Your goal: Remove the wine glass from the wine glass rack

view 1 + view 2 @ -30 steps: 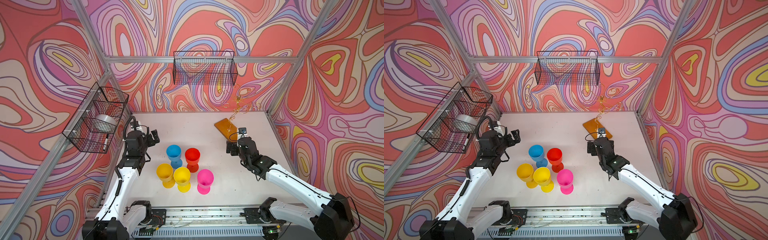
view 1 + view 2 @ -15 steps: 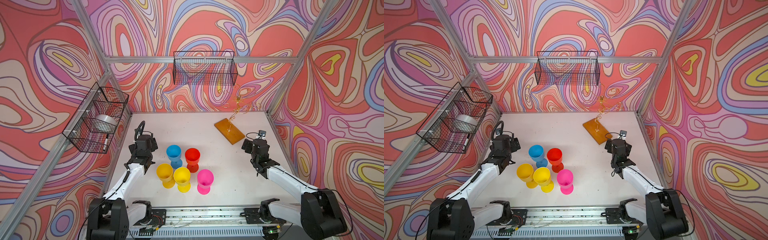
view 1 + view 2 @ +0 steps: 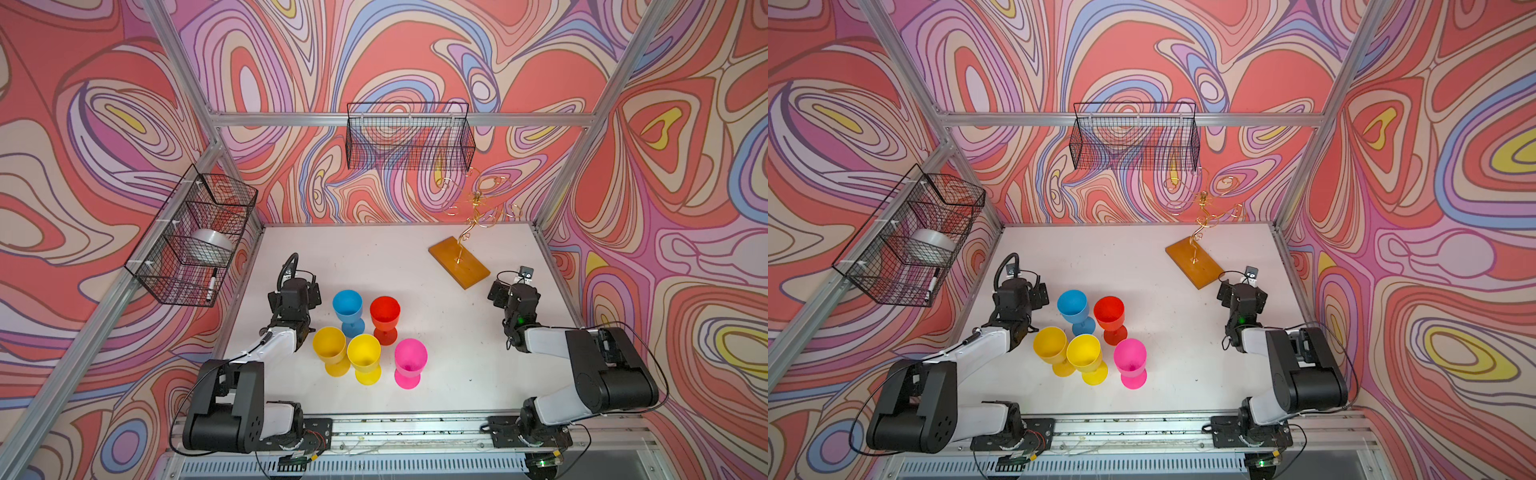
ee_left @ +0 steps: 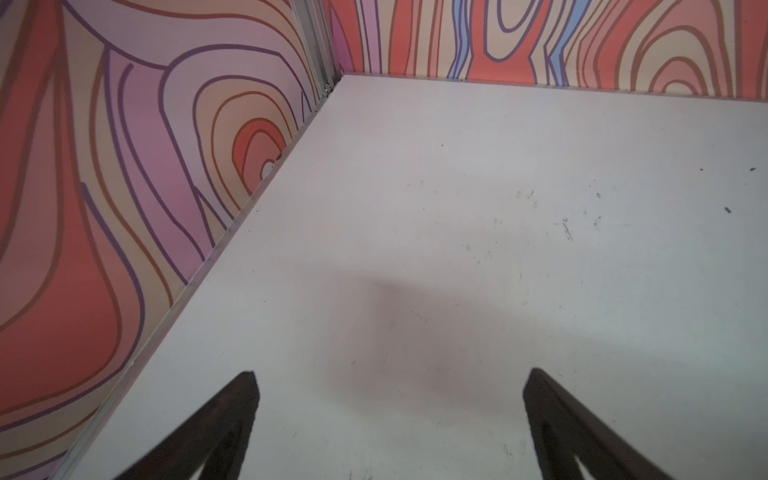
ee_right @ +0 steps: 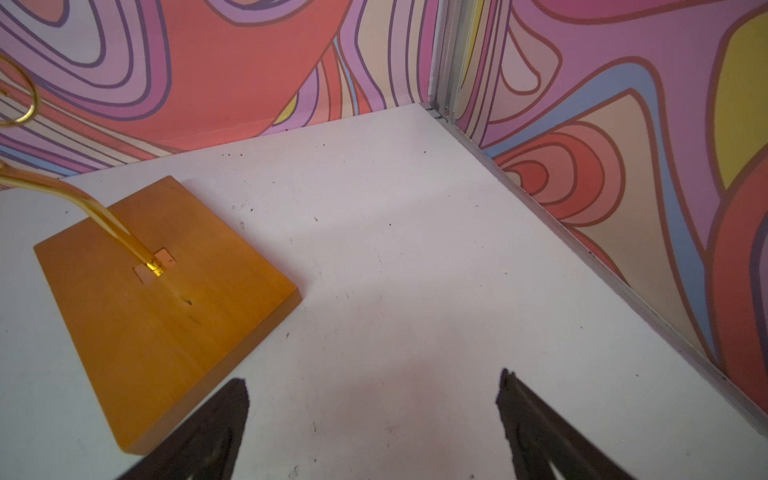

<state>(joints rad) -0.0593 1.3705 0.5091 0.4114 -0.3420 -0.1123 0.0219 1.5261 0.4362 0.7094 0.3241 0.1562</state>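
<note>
The thin gold wire wine glass rack (image 3: 461,270) has curled arms on a twisted stem, fixed to a flat, smooth amber-orange block. It stands at the far right of the scuffed white bench (image 3: 457,365). Five smooth, coloured plastic wine glasses (image 3: 364,351) stand upright mid-bench, well apart from it. The right hand (image 5: 372,377), spread wide and empty, has shifted toward the right wall but stays near the block's corner. The left hand (image 4: 391,374), equally wide and empty, has drawn back too.

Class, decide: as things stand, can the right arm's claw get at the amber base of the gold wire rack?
Probably yes. The right claw is open, the base of the wine glass rack lies close beside it, and only bare table separates them.
</note>
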